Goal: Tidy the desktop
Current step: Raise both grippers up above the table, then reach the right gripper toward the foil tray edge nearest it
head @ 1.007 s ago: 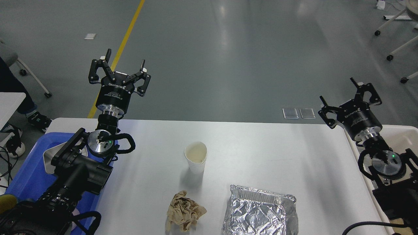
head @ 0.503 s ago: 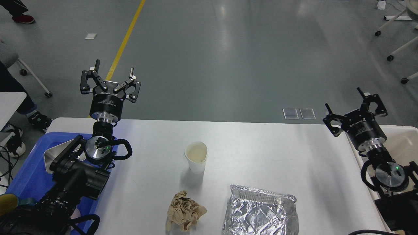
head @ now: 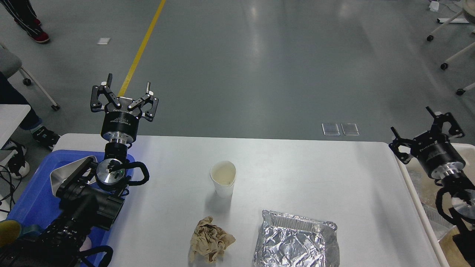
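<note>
The white desktop (head: pixel 304 174) fills the lower part of the head view. A white paper cup (head: pixel 222 178) stands upright near its middle. In front of the cup lie a crumpled brown paper napkin (head: pixel 209 240) and a foil tray (head: pixel 295 241) at the near edge. My left gripper (head: pixel 128 86) is raised above the table's far left corner, open and empty. My right gripper (head: pixel 426 122) hangs open and empty past the table's right edge, over the cream bin.
A blue tray (head: pixel 35 196) sits at the left end of the table, partly under my left arm, holding a silvery shiny piece (head: pixel 63 177). A cream bin (head: pixel 426 193) stands off the right edge. Grey floor with a yellow line lies beyond.
My right arm has drawn back to the right and lower, now off the table's edge. My left gripper shifted left and slightly down. A person's legs appeared at the top left.
</note>
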You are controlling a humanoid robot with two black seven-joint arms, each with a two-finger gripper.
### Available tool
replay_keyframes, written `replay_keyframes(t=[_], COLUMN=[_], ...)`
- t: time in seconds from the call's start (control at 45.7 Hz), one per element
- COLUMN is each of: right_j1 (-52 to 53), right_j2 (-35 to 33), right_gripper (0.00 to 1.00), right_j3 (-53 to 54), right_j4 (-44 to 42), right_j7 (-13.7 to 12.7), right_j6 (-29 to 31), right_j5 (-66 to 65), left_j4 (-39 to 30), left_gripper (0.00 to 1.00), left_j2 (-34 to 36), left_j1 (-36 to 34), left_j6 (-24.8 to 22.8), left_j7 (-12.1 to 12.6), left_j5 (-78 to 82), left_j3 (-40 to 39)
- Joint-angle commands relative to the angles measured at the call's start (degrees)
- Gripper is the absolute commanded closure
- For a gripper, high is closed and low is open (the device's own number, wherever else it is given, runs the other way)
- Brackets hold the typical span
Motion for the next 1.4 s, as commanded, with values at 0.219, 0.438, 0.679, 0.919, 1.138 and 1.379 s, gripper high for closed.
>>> replay_keyframes(t=[0.219, 0.438, 0.679, 0.919, 1.138, 1.379], right_j1=[-2.64, -6.16, -6.43, -2.74, 2.10, 2.10], right_j2=[-29.66, -45.39, -54.54, -57.10, -51.65, -54.80], right_gripper=[0.00, 0.00, 0.00, 0.00, 0.00, 0.00], right_j3=[-13.24, -13.68, -12.80, -12.10, -10.25, -10.69], right_j4=[2.05, 1.97, 2.67, 2.94, 3.29, 8.55], right_j7=[0.00, 0.09, 0.17, 0.09, 0.09, 0.52], right_j6=[17.52, 28.15, 28.15, 28.15, 28.15, 28.15], right_j5=[-3.74, -4.61, -10.50, -17.97, -25.26, -33.70], left_j4=[0.00, -0.08, 0.00, -0.08, -0.08, -0.17], left_gripper=[0.03, 0.03, 0.03, 0.03, 0.03, 0.03], left_j2=[2.31, 2.49, 3.02, 3.54, 3.54, 3.81], left_j1=[1.44, 2.75, 3.99, 4.43, 4.43, 4.43], left_j6=[-0.66, -1.71, -1.89, -1.89, -1.89, -1.89], left_j7=[0.17, 0.17, 0.26, 0.35, 0.35, 0.61], left_j5=[0.00, 0.00, 0.00, 0.09, 0.09, 0.18], left_j3=[0.13, 0.13, 0.22, 0.49, 0.57, 0.57])
